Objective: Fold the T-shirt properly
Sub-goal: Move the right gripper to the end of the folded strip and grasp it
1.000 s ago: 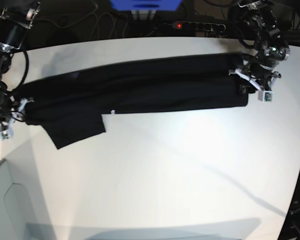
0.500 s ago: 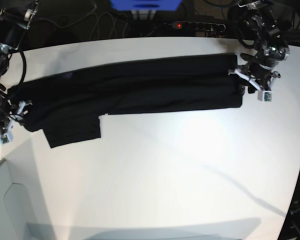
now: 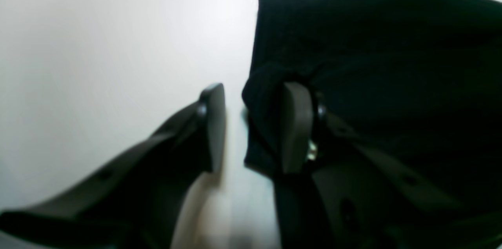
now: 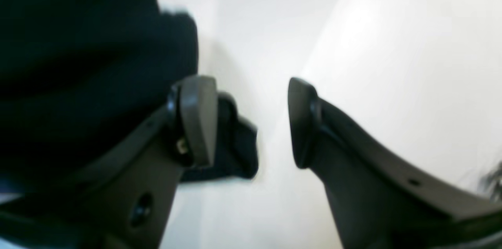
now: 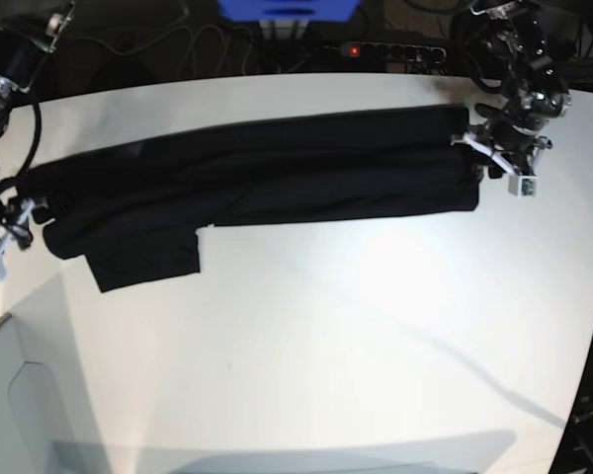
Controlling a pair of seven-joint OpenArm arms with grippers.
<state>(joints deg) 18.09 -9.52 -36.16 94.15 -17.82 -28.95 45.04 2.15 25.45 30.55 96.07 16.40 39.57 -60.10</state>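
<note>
Black T-shirt [image 5: 257,178] is spread as a long folded band across the far half of the white table [image 5: 326,346], a sleeve flap sticking out toward the near side at its left end. At that left end, by the table edge, the right gripper [image 5: 5,232] is seen; in the right wrist view its jaws are parted with bare table between them, one finger [image 4: 196,119] lying against the cloth, nothing clamped. At the band's right end the left gripper [image 5: 494,163] is placed; in the left wrist view its jaws are parted too, one finger [image 3: 296,127] touching the shirt's bunched edge, the other over table, no cloth pinched.
</note>
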